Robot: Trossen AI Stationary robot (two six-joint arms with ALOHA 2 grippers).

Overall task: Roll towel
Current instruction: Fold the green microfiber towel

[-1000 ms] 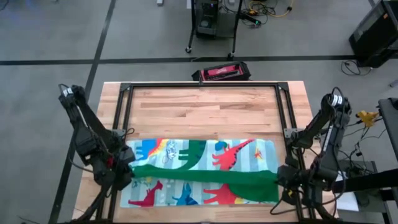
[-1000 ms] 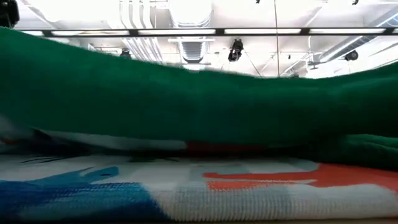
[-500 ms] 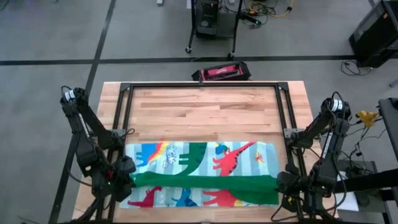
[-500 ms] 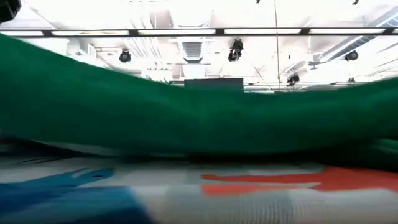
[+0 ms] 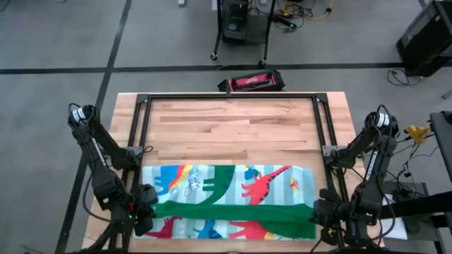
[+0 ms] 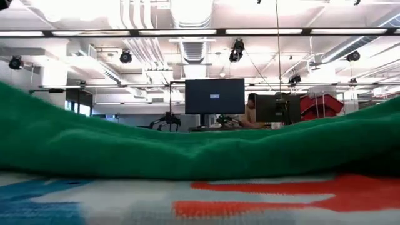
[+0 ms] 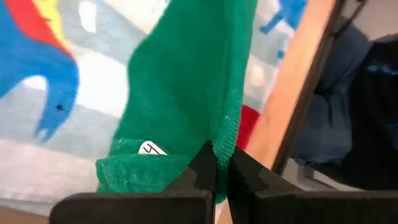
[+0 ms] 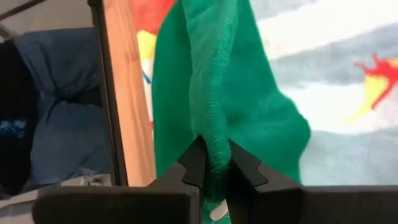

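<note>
One towel (image 5: 233,201), one wooden table (image 5: 233,127), two end effectors, left (image 5: 145,210) and right (image 5: 321,214)

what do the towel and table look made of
Towel: soft looped fabric, likely terry or knit; the wrist views show a nubby green weave and stitched hem. Table: wood, probably butcher block; pale joined planks with visible grain and a smooth finish.

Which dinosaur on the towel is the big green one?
The one in the middle of the towel, the green dinosaur. The red dinosaur is right beside it, and blue ones sit farther left.
</note>
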